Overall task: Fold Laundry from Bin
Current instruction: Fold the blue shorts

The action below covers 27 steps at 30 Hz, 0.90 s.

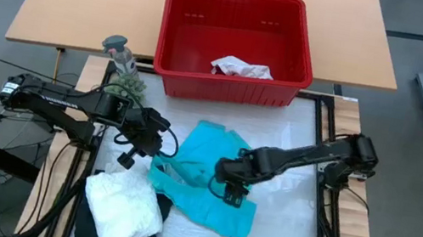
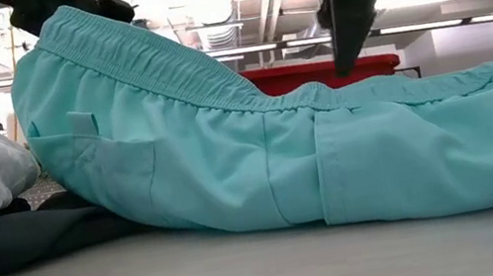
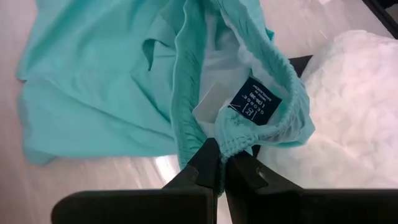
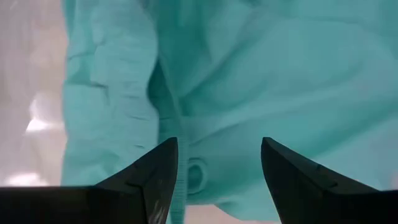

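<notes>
The teal garment [image 1: 206,174] lies spread in the middle of the table, with its waistband end raised at the left [image 2: 100,42]. My left gripper [image 3: 221,155] is shut on that waistband, next to the dark label [image 3: 252,102]. My right gripper [image 4: 217,174] hangs open just above the garment's right half [image 2: 395,123], fingers pointing down, touching nothing. The red bin [image 1: 299,30] stands at the far side with a white garment [image 1: 241,68] lying on its floor. A folded white garment [image 1: 123,211] rests on a black one [image 1: 89,223] at the near left. My left gripper pinches the elastic waistband's gathered edge [image 3: 231,138] between its two shut fingers, beside the label. The fingers slant down at it from the table's left. The waistband end is lifted, and the rest of the garment slopes down and lies on the table.
A small green plant [image 1: 123,69] stands at the far left, near my left arm. The bin's near wall [image 1: 230,87] borders the work area. Bare table surface [image 1: 278,233] shows at the near right.
</notes>
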Available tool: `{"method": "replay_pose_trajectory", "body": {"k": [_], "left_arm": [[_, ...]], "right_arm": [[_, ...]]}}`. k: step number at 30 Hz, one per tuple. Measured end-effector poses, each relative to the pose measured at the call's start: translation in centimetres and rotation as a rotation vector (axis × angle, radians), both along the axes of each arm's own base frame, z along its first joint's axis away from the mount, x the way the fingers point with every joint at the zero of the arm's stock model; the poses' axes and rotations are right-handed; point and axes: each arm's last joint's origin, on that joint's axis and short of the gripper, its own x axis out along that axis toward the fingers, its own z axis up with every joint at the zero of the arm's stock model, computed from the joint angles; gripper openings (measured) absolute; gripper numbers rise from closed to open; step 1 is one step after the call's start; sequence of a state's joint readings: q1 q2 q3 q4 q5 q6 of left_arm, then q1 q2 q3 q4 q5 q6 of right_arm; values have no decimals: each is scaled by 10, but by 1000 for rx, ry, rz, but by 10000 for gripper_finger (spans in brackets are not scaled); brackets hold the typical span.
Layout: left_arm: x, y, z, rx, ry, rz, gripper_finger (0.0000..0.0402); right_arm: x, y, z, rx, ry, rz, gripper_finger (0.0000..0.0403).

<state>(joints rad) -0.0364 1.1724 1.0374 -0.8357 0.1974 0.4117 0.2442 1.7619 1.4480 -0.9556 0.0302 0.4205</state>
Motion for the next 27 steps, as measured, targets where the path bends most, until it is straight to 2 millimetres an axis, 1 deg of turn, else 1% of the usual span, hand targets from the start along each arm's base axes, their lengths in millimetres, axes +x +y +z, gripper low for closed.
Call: {"method": "replay_pose_trajectory", "body": {"k": [4, 7, 12, 17, 20, 23, 25, 27], "left_arm": [[-4, -1, 0, 17, 17, -4, 0], [-6, -3, 2, 72, 4, -16, 0], [-9, -5, 4, 138, -8, -14, 0], [-10, -5, 4, 141, -4, -15, 0], [-10, -5, 4, 146, -6, -23, 0], [-10, -5, 4, 162, -11, -45, 0], [-10, -5, 4, 167, -12, -53, 0], [-10, -5, 4, 171, -13, -58, 0]], "right_arm": [[11, -1, -17, 85, 37, 47, 253], [16, 3, -23, 106, 32, 61, 253], [20, 11, -22, 126, -18, 75, 249], [18, 21, -22, 128, -22, 51, 241], [16, 24, -21, 44, -45, 21, 240], [14, 17, -15, -53, -79, -29, 239], [14, 9, -12, -74, -85, -71, 239], [13, 4, -16, -81, -40, -89, 239]]}}
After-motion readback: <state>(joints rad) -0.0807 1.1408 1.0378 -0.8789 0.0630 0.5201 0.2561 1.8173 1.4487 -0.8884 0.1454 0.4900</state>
